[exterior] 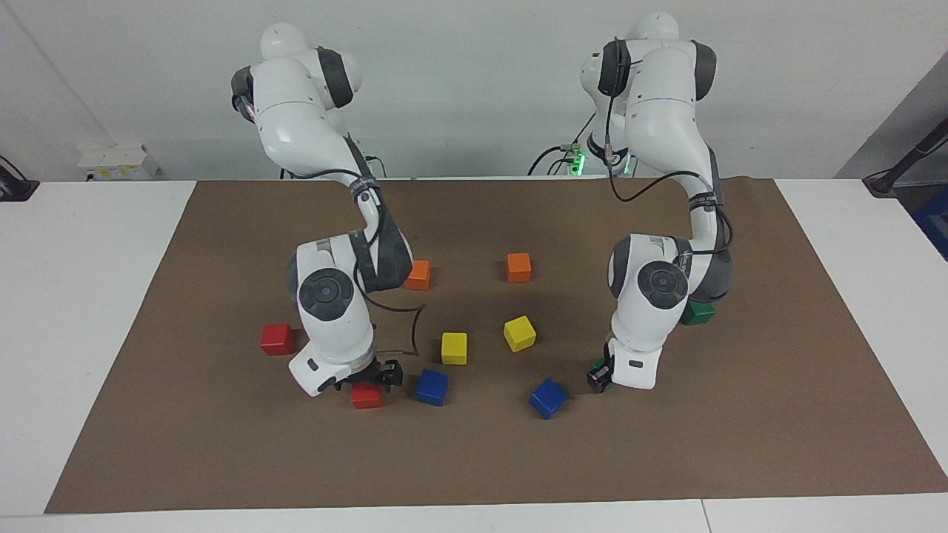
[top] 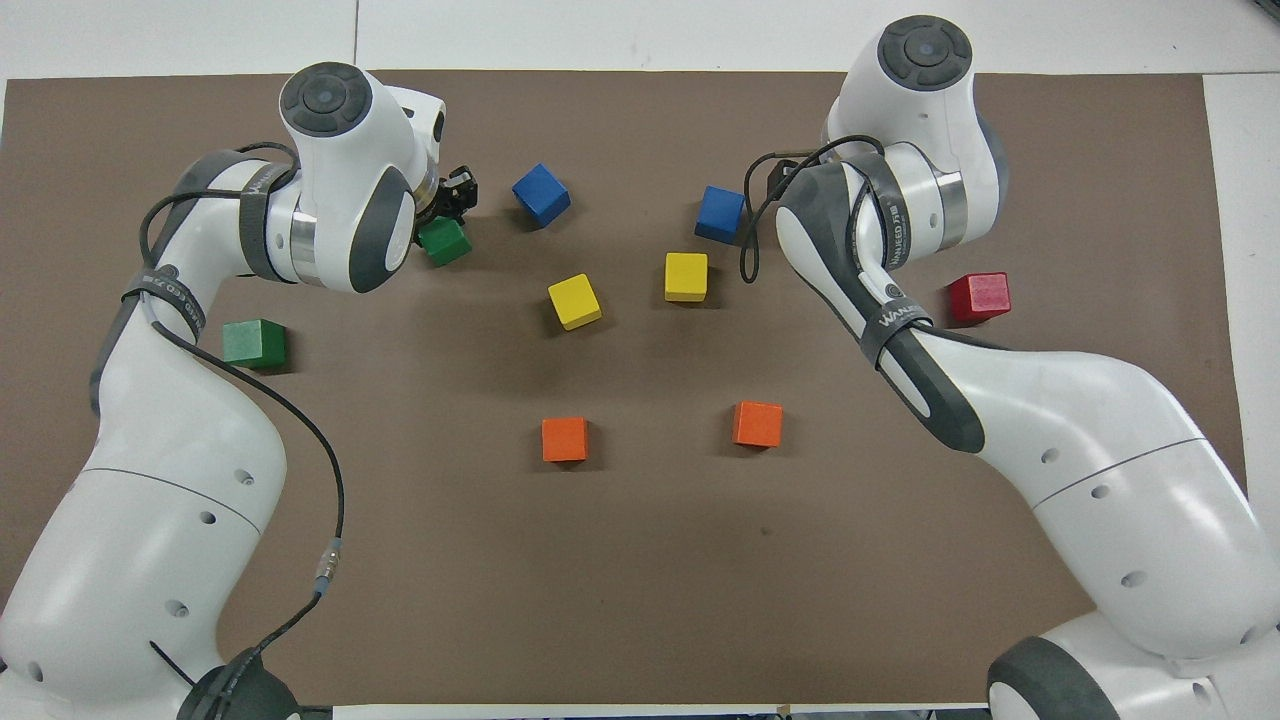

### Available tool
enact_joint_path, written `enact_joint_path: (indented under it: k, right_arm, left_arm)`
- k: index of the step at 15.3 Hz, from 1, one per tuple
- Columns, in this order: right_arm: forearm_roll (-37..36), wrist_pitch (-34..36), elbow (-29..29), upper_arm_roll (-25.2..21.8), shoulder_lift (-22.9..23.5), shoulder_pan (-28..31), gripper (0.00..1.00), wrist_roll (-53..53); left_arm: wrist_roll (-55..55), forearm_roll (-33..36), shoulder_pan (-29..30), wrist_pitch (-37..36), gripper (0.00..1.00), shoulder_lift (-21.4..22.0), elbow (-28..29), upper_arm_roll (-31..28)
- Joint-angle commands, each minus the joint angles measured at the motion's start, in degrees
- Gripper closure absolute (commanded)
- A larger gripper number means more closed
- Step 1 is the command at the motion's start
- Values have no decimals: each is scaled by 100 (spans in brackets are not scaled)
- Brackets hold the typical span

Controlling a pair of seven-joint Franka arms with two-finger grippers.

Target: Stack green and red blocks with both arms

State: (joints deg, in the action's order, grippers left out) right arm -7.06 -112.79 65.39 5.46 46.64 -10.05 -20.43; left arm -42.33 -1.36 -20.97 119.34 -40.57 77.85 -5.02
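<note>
2 green cubes [top: 254,342] [top: 444,243], 2 red cubes [exterior: 278,339] [exterior: 366,396], unstacked

Two orange cubes [top: 565,439] [top: 757,424], yellow cubes [top: 574,301] [top: 686,276], blue cubes [top: 541,194] [top: 719,213], brown mat [top: 640,560]
</note>
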Motion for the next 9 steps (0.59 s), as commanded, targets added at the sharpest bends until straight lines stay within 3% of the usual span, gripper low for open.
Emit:
enact_joint_path:
  k: [1, 4, 6, 7, 9]
  right_arm:
    - [-129, -252, 0, 61, 91, 65, 0, 101]
    - [-112, -270, 9, 61, 91, 65, 0, 92]
    - [-59, -340, 35, 69, 82, 65, 12, 92]
    - [-42, -349, 70, 69, 73, 56, 23, 74]
    - [-24, -358, 123, 69, 73, 65, 38, 65]
  left_arm:
    - [-12, -23, -13, -505, 100, 399, 144, -78]
    - [1398, -75, 382, -1271, 100, 1127, 387, -77]
    - [2417, -75, 812, -1335, 100, 1821, 1132, -69]
    - [2901, -84, 970, -1265, 100, 2164, 1580, -69]
    - [3554, -84, 1279, -949, 100, 2597, 2241, -69]
